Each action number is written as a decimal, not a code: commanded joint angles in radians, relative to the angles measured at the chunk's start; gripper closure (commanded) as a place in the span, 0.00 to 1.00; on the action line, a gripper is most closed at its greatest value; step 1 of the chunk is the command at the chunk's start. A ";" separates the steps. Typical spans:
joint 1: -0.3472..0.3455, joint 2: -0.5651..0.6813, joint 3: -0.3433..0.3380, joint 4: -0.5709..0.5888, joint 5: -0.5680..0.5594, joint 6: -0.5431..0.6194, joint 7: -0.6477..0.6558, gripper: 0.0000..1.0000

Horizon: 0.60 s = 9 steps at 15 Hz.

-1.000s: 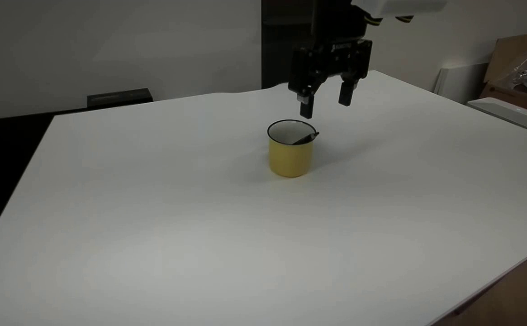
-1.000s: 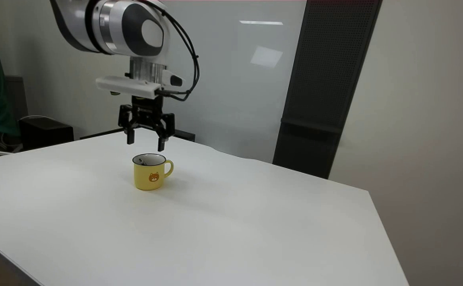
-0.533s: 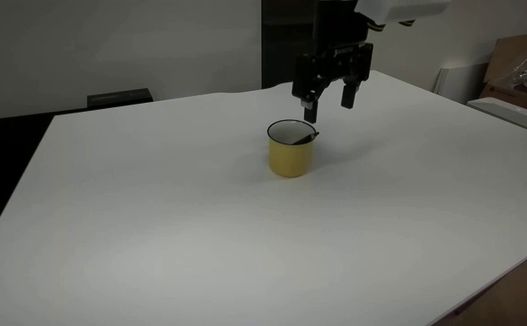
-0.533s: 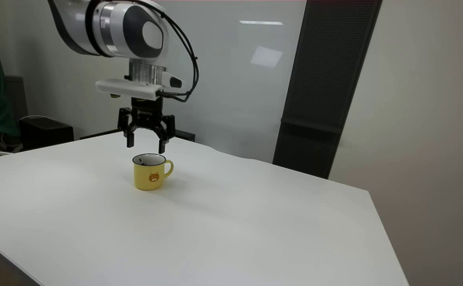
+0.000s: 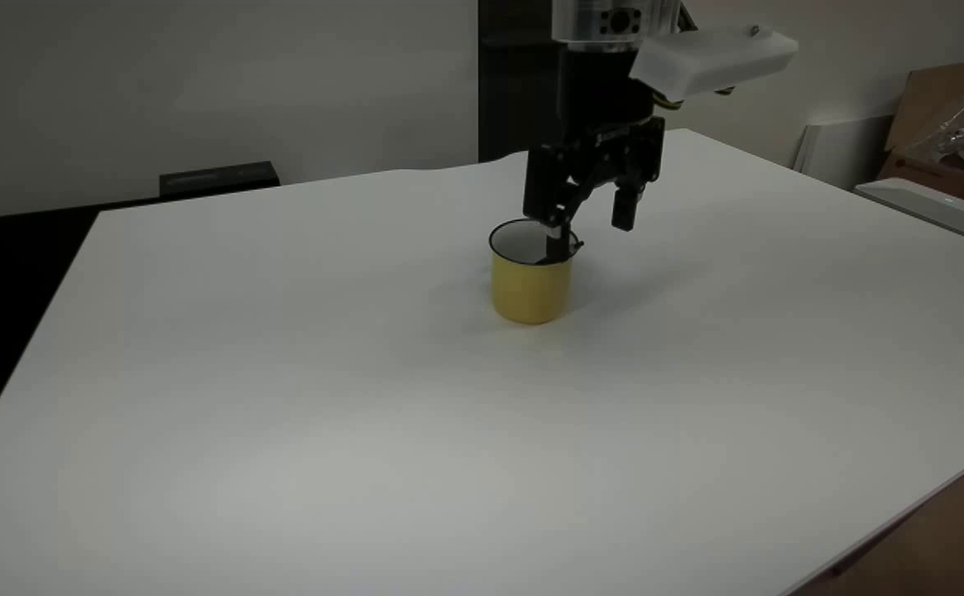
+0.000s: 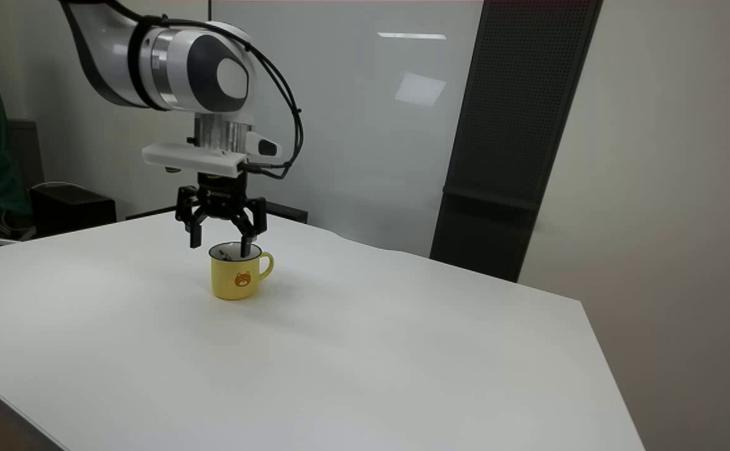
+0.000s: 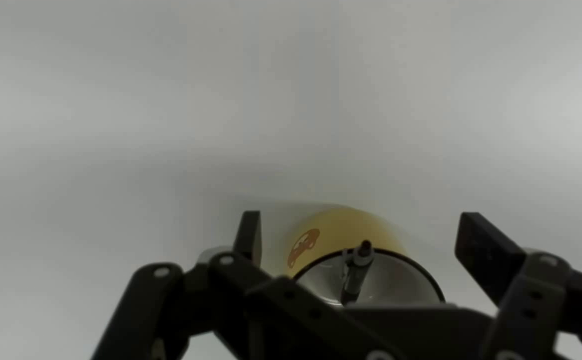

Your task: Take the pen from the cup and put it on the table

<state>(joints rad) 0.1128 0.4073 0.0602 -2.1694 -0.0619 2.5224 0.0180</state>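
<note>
The yellow cup (image 5: 529,290) with a dark rim stands upright on the white table (image 5: 324,372); it also shows in an exterior view (image 6: 230,282) and the wrist view (image 7: 350,227). The dark pen (image 7: 356,272) leans inside the cup, its end just over the rim. Its end also shows in both exterior views (image 5: 578,244) (image 6: 224,255). My gripper (image 6: 220,249) is open and empty, low over the cup at about rim height. In the wrist view its fingers (image 7: 360,232) are wide apart on either side of the pen. The pen's lower part is hidden.
The cup's handle (image 6: 267,265) sticks out at one side. A dark box (image 5: 218,180) stands at the table's far edge. A cardboard box (image 5: 920,132) and a white case (image 5: 937,207) are beyond the table's side. A wall panel (image 6: 352,125) stands behind.
My gripper has come down from above the cup to about its rim, and shifted slightly sideways. The fingers stay open. The cup and pen have not moved.
</note>
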 commanded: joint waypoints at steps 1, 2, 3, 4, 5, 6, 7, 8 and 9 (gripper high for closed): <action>0.011 0.033 -0.011 0.035 -0.024 0.015 0.017 0.00; 0.011 0.039 -0.010 0.038 -0.022 0.022 0.014 0.19; 0.009 0.044 -0.007 0.040 -0.019 0.029 0.010 0.27; 0.009 0.050 -0.007 0.042 -0.017 0.035 0.010 0.33; 0.007 0.054 -0.004 0.043 -0.012 0.041 0.006 0.40; 0.007 0.058 -0.005 0.044 -0.012 0.047 0.007 0.48; 0.006 0.059 -0.004 0.044 -0.011 0.052 0.005 0.55; 0.007 0.060 -0.005 0.044 -0.012 0.059 0.006 0.61; 0.007 0.060 -0.005 0.044 -0.012 0.063 0.005 0.69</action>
<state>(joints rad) 0.1147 0.4552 0.0598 -2.1482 -0.0658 2.5790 0.0167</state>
